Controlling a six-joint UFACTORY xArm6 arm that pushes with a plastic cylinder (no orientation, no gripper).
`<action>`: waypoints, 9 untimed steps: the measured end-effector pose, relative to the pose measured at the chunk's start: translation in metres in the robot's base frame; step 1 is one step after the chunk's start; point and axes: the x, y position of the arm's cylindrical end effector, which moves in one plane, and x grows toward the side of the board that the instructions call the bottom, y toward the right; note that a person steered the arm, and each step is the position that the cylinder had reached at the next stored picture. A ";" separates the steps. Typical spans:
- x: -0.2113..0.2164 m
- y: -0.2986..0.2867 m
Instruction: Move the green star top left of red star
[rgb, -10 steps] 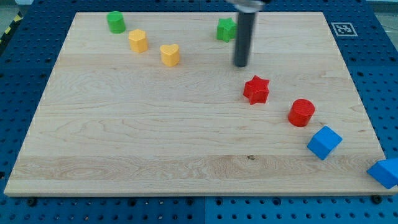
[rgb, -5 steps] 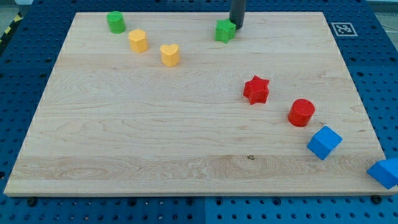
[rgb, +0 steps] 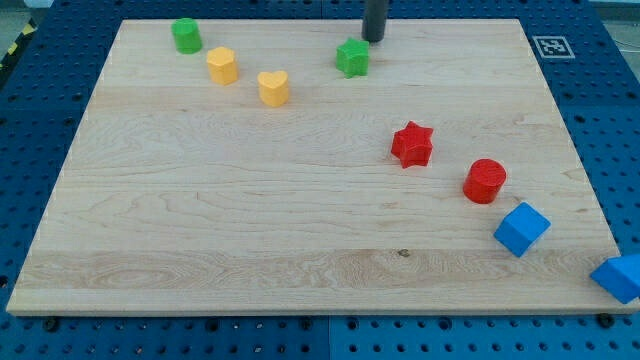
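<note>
— Where is the green star (rgb: 352, 57) on the wooden counter (rgb: 250, 200)?

— Near the view's top edge, at about 11 o'clock from the red star (rgb: 411, 144) and well apart from it. My tip (rgb: 373, 39) stands just beside it at its 1 o'clock.

— And the jaws?

— There are none to report; the arm ends in a bare dark rod.

— The other blocks?

— A green cylinder (rgb: 185, 35), a yellow block (rgb: 222, 65) and a yellow heart (rgb: 273, 88) run toward 4 o'clock from the top left. A red cylinder (rgb: 485, 181) and two blue cubes (rgb: 521, 228) (rgb: 617, 277) trail from the red star toward 4 o'clock.
</note>
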 end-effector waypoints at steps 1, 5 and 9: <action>0.065 0.000; 0.013 -0.046; 0.103 0.002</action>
